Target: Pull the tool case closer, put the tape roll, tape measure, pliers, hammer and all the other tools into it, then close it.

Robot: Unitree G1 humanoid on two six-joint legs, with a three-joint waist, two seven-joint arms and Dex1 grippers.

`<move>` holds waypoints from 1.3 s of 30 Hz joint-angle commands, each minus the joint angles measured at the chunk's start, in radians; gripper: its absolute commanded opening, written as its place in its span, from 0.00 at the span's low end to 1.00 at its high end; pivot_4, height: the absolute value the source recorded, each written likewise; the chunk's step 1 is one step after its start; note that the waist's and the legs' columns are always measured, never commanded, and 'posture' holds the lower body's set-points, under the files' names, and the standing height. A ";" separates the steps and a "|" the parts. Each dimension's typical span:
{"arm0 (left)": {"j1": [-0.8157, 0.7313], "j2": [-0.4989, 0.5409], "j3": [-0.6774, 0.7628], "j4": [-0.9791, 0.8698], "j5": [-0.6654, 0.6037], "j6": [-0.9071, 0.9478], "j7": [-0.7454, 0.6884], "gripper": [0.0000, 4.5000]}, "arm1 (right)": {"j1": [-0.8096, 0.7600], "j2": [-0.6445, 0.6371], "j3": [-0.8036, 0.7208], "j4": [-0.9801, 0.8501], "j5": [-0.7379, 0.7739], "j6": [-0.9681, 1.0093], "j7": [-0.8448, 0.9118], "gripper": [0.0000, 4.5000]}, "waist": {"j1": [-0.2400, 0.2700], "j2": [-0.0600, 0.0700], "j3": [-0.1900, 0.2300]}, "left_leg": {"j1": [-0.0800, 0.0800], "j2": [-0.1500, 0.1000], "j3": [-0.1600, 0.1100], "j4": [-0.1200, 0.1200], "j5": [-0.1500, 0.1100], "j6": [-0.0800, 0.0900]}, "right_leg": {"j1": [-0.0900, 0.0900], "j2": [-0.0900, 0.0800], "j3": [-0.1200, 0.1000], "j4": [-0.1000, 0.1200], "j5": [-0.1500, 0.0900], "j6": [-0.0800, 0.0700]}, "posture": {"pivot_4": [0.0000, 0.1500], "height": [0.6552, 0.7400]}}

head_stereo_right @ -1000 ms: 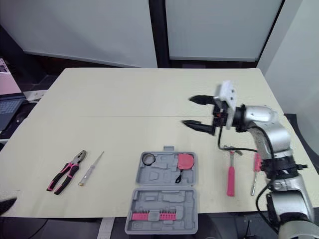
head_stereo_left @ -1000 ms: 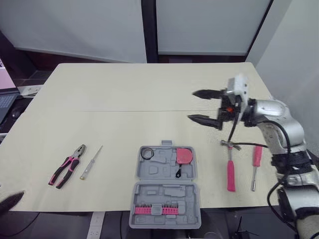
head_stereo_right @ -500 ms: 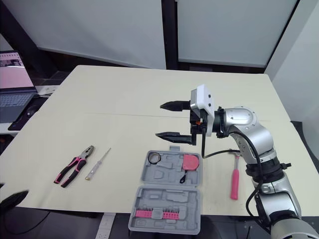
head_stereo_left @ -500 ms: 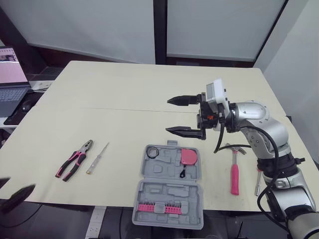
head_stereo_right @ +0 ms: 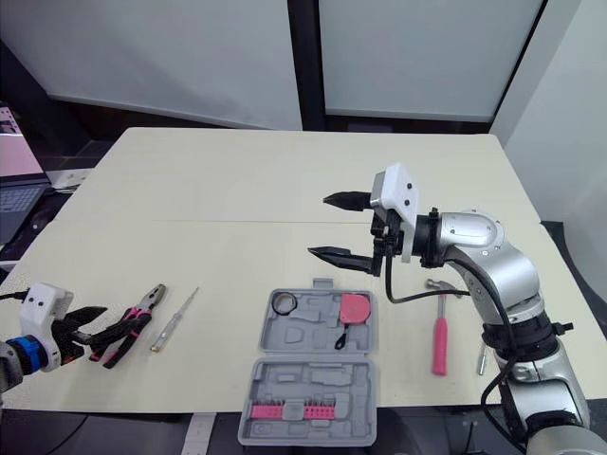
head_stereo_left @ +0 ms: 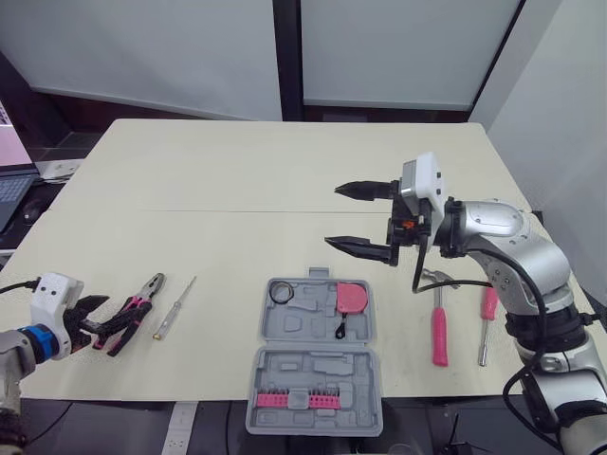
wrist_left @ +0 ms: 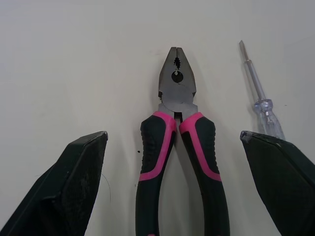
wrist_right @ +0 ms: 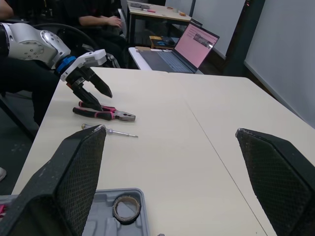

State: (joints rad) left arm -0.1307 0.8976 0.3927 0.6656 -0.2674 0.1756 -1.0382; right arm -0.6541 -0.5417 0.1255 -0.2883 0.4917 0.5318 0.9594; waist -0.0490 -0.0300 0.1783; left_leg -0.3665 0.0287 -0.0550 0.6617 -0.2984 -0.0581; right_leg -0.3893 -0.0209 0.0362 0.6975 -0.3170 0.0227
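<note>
The grey tool case (head_stereo_left: pixel 316 355) lies open near the table's front edge. A tape roll (head_stereo_left: pixel 279 293) and a pink tape measure (head_stereo_left: pixel 352 297) sit in its far half, and a pink bit strip (head_stereo_left: pixel 294 398) in the near half. Pink-handled pliers (wrist_left: pixel 177 142) lie at the front left. My left gripper (head_stereo_left: pixel 98 320) is open with a finger on each side of their handles. A clear tester screwdriver (head_stereo_left: pixel 174 309) lies beside them. My right gripper (head_stereo_left: pixel 358 218) hangs open and empty above the table just beyond the case. A hammer (head_stereo_left: pixel 438 322) and a pink screwdriver (head_stereo_left: pixel 487 318) lie right of the case.
A laptop (wrist_right: pixel 182 49) stands on a separate desk off the table's left side, with a person (wrist_right: pixel 98 19) seated beyond it. The far half of the table (head_stereo_left: pixel 237 171) is bare. The case's near half reaches the front edge.
The camera has shifted. My left gripper has come up from the front-left edge to the pliers' handles. My right gripper has moved left, from above the hammer towards the case's far side.
</note>
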 commanded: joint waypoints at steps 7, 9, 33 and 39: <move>-0.122 -0.008 -0.090 0.200 0.060 -0.120 -0.003 1.00 | 0.010 -0.023 -0.039 -0.095 0.023 0.045 -0.032 1.00 | 0.000 0.000 0.000 | 0.000 0.000 0.000 0.000 0.000 0.000 | 0.000 0.000 0.000 0.000 0.000 0.000 | 1.00 1.00; -0.129 -0.015 -0.105 0.225 0.068 -0.126 -0.003 1.00 | 0.010 -0.025 -0.038 -0.098 0.023 0.050 -0.032 1.00 | 0.000 0.000 0.000 | 0.000 0.000 0.001 0.000 0.000 0.000 | 0.000 0.000 0.000 0.000 0.000 0.000 | 1.00 1.00; -0.028 0.205 -0.082 -0.290 -0.034 0.078 -0.196 0.54 | 0.012 -0.082 -0.007 -0.019 -0.031 -0.008 0.042 1.00 | 0.005 -0.003 0.001 | -0.002 0.000 -0.002 0.001 0.000 0.000 | 0.000 0.000 -0.001 0.000 0.000 0.000 | 1.00 1.00; -0.108 0.296 -0.199 -0.639 -0.125 0.264 -0.338 0.54 | -0.039 -0.118 0.084 0.060 -0.137 0.020 0.052 1.00 | 0.016 0.002 0.003 | -0.002 -0.002 0.001 0.001 0.000 0.000 | 0.000 0.001 0.000 -0.001 0.000 0.001 | 1.00 1.00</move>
State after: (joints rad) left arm -0.2049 1.1794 0.2261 0.1144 -0.3555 0.4045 -1.3464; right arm -0.6508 -0.6568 0.2020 -0.2268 0.3738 0.5238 1.0231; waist -0.0331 -0.0282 0.1817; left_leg -0.3685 0.0269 -0.0542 0.6625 -0.2984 -0.0580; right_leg -0.3892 -0.0191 0.0367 0.6965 -0.3170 0.0232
